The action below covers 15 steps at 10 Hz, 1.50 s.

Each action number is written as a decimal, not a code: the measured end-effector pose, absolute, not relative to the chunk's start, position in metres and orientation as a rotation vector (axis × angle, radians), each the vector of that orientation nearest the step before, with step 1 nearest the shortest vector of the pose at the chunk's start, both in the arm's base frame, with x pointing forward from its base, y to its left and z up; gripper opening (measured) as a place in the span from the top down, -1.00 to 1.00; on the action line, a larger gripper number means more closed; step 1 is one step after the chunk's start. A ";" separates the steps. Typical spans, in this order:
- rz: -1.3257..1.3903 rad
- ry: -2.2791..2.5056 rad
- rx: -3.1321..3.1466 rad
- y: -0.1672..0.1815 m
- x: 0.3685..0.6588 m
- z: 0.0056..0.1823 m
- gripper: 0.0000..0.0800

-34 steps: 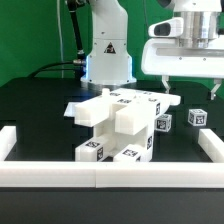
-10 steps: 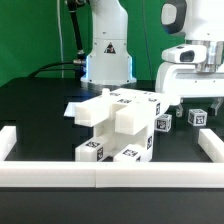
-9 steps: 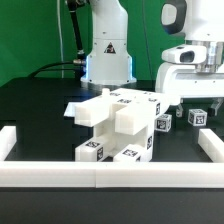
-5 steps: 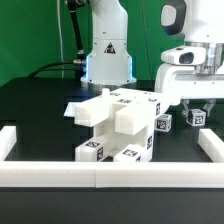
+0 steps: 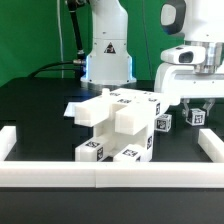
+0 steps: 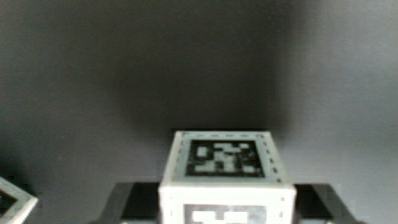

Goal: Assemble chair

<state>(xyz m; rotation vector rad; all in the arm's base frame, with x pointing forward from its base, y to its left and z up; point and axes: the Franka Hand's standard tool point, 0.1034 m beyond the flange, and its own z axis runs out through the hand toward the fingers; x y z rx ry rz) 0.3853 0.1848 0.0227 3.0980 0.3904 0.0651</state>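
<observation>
Downward, claw (image 5: 195, 105) tight around tagged block (image 6: 228, 160).

Black table (image 5: 40, 110): heap of white tagged chair blocks (image 5: 118, 118) in the middle, loose cube (image 5: 163, 122) just beside it, outer cube (image 5: 197, 117) further to the exterior view's right, white border rail (image 5: 100, 177) along the front.

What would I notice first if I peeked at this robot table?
Probably the heap of chunky white chair parts with black-and-white tags, in the middle of the black table. Next, on the exterior view's right, the robot's fingers pinching a small white block from both sides.
</observation>
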 end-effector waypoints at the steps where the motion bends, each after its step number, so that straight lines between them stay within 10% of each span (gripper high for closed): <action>1: 0.037 0.394 3.102 0.186 0.384 0.032 0.29; 8: 0.014 0.584 3.142 0.140 0.439 0.125 0.28; 15: 0.040 0.790 3.090 0.103 0.473 0.137 0.28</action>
